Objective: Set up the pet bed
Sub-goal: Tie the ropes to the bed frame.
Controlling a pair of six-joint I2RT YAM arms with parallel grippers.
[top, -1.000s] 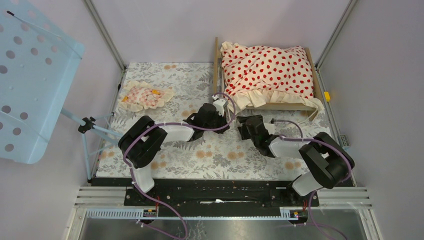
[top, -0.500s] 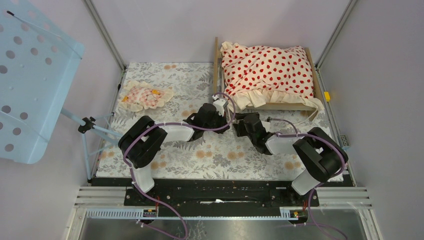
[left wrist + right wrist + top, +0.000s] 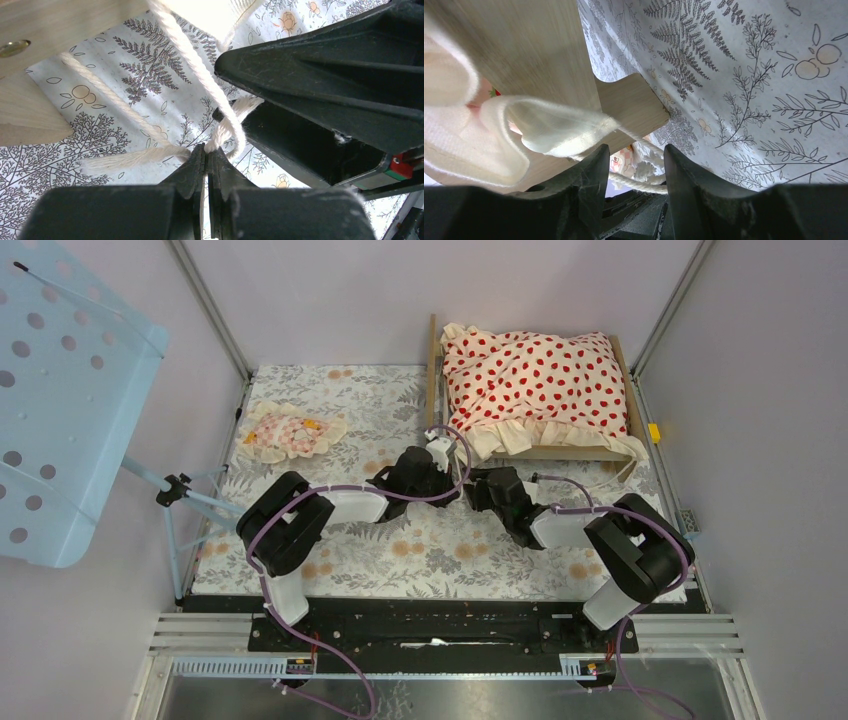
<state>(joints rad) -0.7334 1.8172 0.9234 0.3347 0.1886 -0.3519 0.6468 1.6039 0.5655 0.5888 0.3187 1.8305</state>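
Pet bed stands at the far right of the table, close to the back wall, with its long side facing the arms. A cream blanket with red dots is heaped over it, so only the pale wood of the near rail and the two end boards shows, and the ruffled edge hangs over the near rail. Both arms reach to the bed's near left corner and nearly meet there. The left gripper has its fingers pressed together on a white cord. The cord runs from the fingertips up toward the underside of the wood frame, and other strands of it lie across the fern-printed cloth. The right gripper is just beside the left one, its jaws standing apart. A strand of the same cord crosses the gap between them without being pinched. Seen from the right wrist, a fold of the blanket's cream edge droops past the bed's wooden leg, right in front of those fingers. A small pink pillow with a frilled border lies flat on the far left of the table, well apart from the bed. A pale blue panel with round holes stands tilted on a stand outside the left edge of the table.
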